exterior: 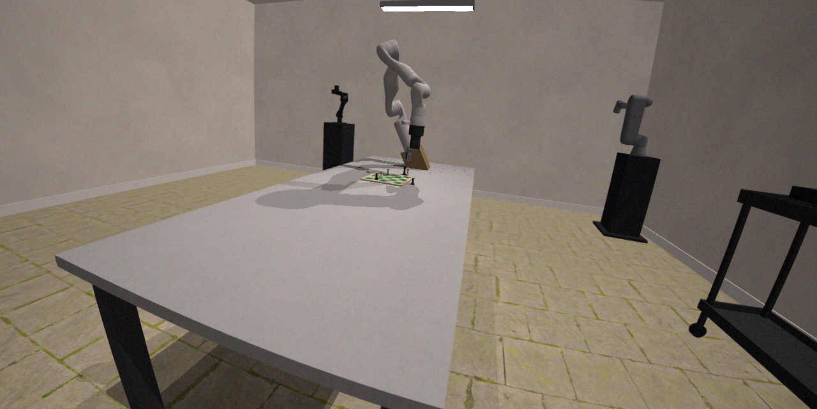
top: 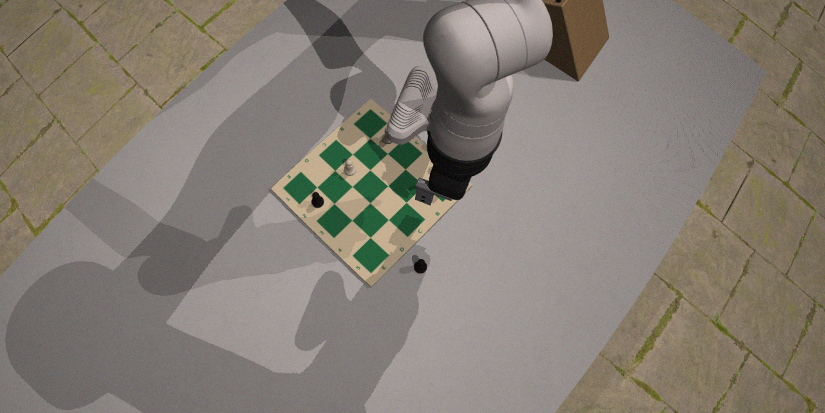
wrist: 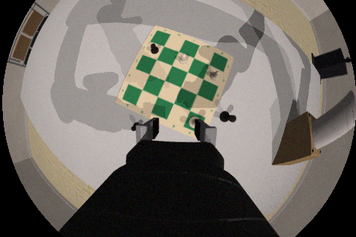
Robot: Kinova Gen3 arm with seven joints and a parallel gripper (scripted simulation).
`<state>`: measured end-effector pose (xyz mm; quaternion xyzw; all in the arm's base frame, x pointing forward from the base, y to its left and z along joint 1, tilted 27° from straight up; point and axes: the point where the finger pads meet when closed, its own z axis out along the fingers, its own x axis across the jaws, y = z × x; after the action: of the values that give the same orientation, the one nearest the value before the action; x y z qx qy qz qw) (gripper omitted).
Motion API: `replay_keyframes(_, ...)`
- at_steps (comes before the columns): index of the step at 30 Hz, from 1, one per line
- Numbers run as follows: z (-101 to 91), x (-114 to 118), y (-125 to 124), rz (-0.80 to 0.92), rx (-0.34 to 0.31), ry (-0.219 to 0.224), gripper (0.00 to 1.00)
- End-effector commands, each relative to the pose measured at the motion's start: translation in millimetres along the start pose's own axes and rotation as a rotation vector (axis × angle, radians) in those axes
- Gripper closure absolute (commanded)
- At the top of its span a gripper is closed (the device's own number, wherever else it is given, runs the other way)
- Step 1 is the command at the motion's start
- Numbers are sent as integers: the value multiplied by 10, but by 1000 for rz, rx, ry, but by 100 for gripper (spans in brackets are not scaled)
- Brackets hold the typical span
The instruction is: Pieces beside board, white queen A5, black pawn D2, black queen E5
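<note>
Gripper: the gripper (wrist: pixel 175 129) hung wide open over the edge of the chessboard (top: pixel 346 249) nearest the arm's brown base block (top: pixel 579 24), with nothing between its fingers.
White queen: a white piece (wrist: pixel 194 118) stood on the green corner square right under the open gripper in the wrist view; the arm hid it in the top view, so its exact seating could not be told.
Black piece off the board: a small black piece (top: pixel 419 264) stood upright on the worktop (top: pixel 577 208) just beside the board's lettered edge, near the D and E marks.
Black piece on the board: another black piece (top: pixel 316 199) stood upright on a pale square next to the numbered edge, well apart from the gripper.
White piece mid-board: a white piece (top: pixel 349 167) stood upright on a pale square toward the middle of the board.
Further piece: the wrist view showed one more piece (wrist: pixel 213 73) on the board in the arm's shadow; it was white.
Board position: the board sat toward the end of the worktop that carried the arm's base block, turned at an angle to the worktop's edges.
</note>
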<state>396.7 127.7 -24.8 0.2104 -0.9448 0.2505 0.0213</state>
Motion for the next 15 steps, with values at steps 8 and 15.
replay_keyframes(8, 58, -139, 2, -272, -5, 10, 0)
replay_keyframes(15, 81, -281, 36, -552, -7, 8, 0)
